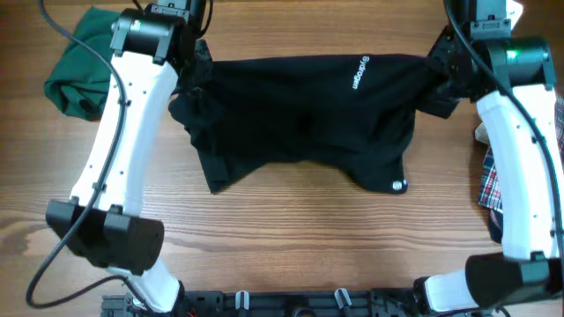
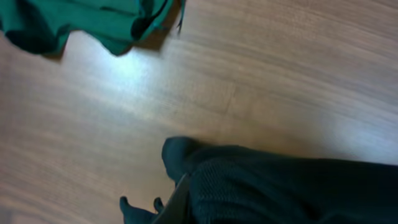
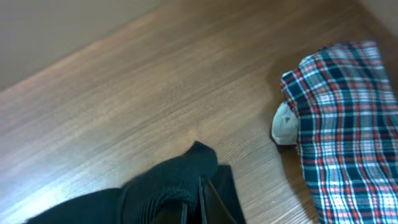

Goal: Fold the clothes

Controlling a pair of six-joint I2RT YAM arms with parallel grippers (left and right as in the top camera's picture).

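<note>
A black t-shirt (image 1: 300, 114) with small white lettering is held stretched between both grippers at the far side of the table, its lower part resting on the wood. My left gripper (image 1: 196, 63) is shut on the shirt's left end, seen as dark knit cloth (image 2: 273, 186) in the left wrist view. My right gripper (image 1: 441, 63) is shut on the shirt's right end, with black fabric (image 3: 168, 186) bunched over its fingers (image 3: 202, 199).
A green garment (image 1: 84, 63) lies crumpled at the far left, also in the left wrist view (image 2: 81, 22). A plaid cloth (image 1: 489, 189) and a white item (image 1: 483, 134) lie at the right edge; the plaid (image 3: 345, 124) shows in the right wrist view.
</note>
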